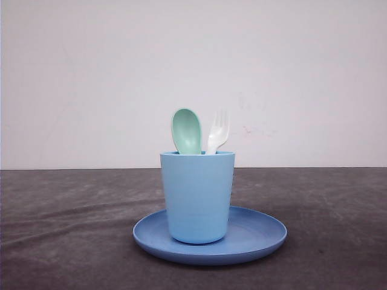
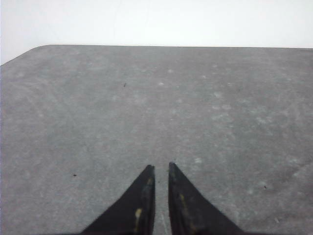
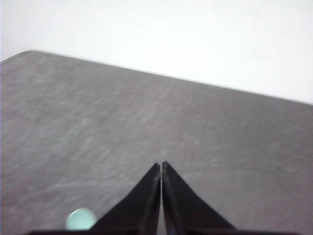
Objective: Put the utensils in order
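Two utensils, mint-green spoon and white fork, are stood in the cup, which could be toppled by either tool, left nearly closed, right pressed together.

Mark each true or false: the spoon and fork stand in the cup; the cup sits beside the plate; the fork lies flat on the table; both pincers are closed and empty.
1. Spoon and fork stand in the cup: true.
2. Cup sits beside the plate: false, it stands on it.
3. Fork lies flat on the table: false, it stands upright in the cup.
4. Left pincer and right pincer are closed and empty: true.
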You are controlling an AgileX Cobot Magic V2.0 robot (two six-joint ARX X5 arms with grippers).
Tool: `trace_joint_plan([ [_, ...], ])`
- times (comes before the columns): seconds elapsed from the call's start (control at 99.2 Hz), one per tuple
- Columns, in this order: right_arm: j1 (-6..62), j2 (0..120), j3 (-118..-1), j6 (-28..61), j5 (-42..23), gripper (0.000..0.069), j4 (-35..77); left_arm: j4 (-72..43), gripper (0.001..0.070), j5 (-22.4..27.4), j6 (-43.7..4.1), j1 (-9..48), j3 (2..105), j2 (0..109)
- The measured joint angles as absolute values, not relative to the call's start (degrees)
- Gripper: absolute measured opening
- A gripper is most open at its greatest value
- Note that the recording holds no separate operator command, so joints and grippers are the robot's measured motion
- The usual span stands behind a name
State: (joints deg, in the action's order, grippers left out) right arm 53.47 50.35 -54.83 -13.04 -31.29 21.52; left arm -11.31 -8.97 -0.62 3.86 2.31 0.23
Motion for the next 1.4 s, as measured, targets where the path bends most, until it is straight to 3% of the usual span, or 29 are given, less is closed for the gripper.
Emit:
trace_joint_plan([
  [0.403, 24.16, 48.62, -49.01, -4.78, -7.16, 0.0004, 17.56, -11.31, 0.0025, -8.97, -0.62, 3.86, 2.31, 0.23],
  [0.605, 13.21, 41.30, -37.30, -4.23, -2.87, 0.0004, 7.92, -11.31, 0.0025, -8.97, -0.62, 3.86, 2.31, 0.23],
  [0.776, 8.19, 32.25, -23.57, -4.23, -1.04, 0.0004, 0.47, -11.31, 0.0025, -8.97, -0.62, 3.86, 2.31, 0.23],
  [1.018, 3.60, 17.78, -8.32, -3.75, 1.19, 0.0004, -0.21, -11.31, 0.0025, -8.97, -0.62, 3.86, 2.31, 0.23],
  [1.402, 0.25, 4.71, -2.07, -1.69, 3.46, 0.0004, 6.59, -11.31, 0.0025, -8.97, -0.62, 3.86, 2.31, 0.23],
])
